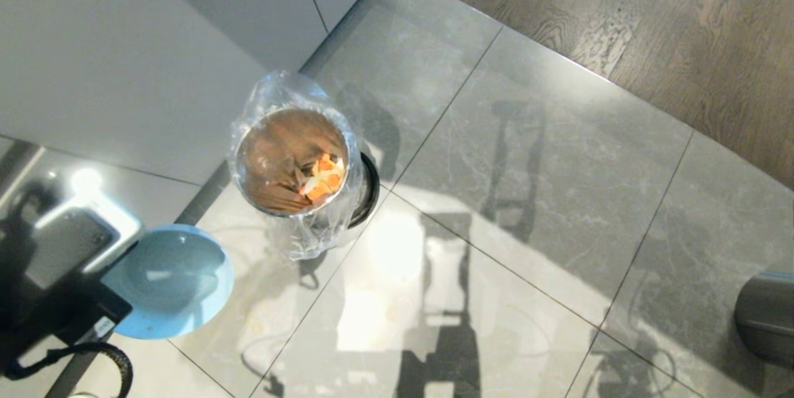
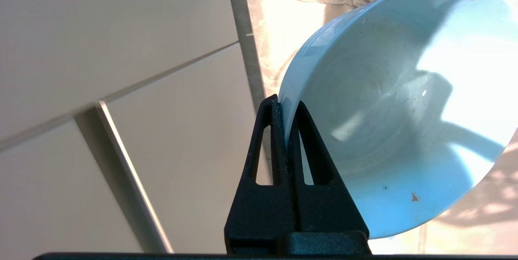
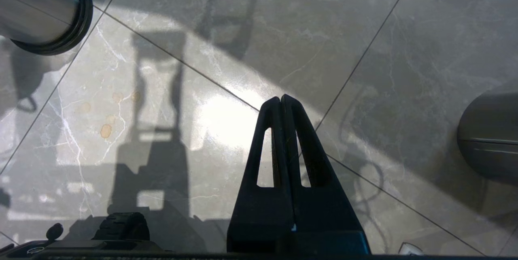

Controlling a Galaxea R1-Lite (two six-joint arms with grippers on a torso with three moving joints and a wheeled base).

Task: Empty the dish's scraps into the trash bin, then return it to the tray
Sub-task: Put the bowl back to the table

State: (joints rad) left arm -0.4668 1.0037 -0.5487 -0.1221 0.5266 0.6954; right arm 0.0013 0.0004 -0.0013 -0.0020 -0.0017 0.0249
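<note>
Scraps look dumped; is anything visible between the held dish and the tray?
The tray is in no view, so that path cannot be judged. The left gripper holds the empty dish beside the bin, over bare floor.

Dark grey bin (image 1: 768, 316) cut by frame edge
</note>
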